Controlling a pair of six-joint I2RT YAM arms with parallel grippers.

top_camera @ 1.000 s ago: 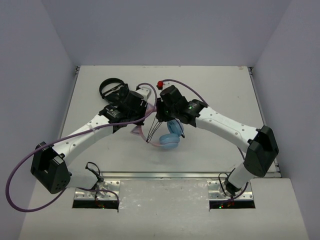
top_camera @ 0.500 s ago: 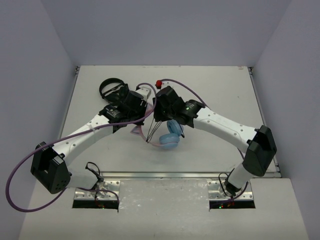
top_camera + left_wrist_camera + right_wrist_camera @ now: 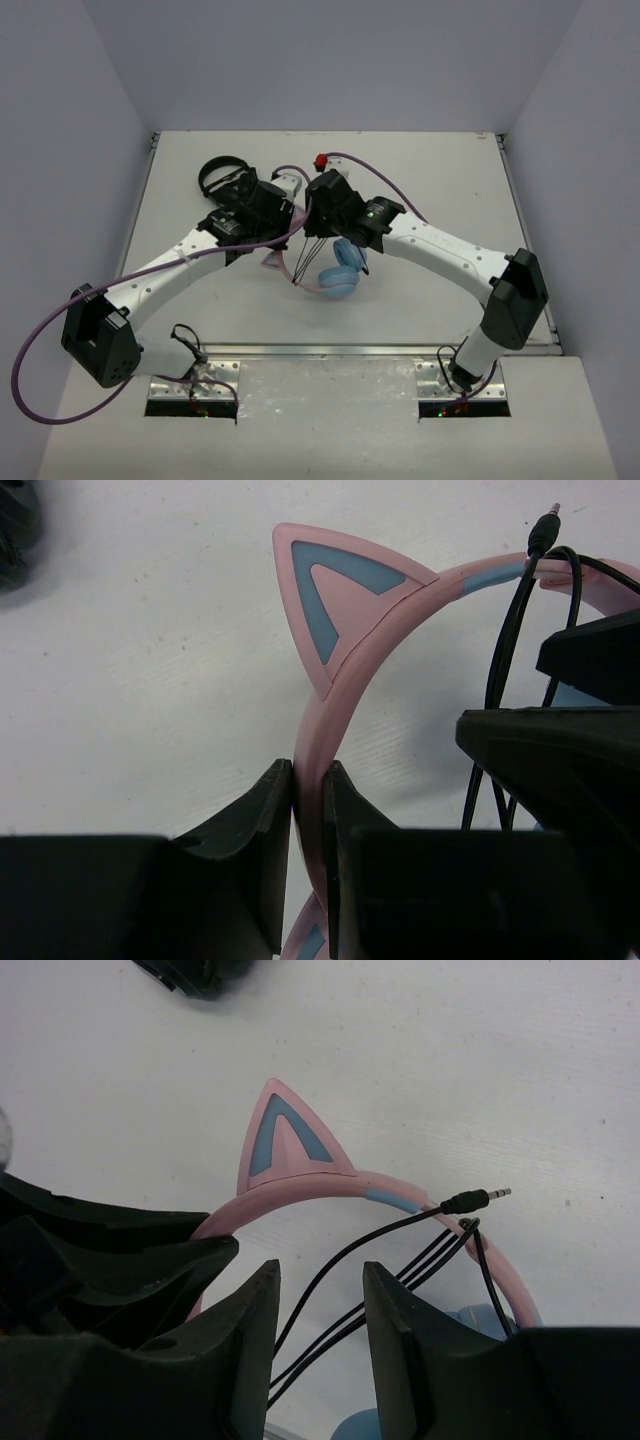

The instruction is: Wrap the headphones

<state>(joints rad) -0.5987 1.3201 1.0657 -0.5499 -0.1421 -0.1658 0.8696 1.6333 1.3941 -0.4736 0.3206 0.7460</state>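
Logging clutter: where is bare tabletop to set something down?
Bare table: far-right corner beyond the right arm; near strip between the headphones and front edge. Crowded centre-left: left gripper and right gripper at the headphones, black headphones behind them.

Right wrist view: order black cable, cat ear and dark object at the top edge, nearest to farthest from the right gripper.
1. black cable: between the right gripper jaws.
2. cat ear: beyond, centre-left.
3. dark object: top edge, left.

White shells on left arm [image 3: 170, 265] and right arm [image 3: 450, 250], black joint housings, rows of small screws, purple cables [image 3: 14, 385] looping alongside, matte black angular fingers [image 3: 250, 860].
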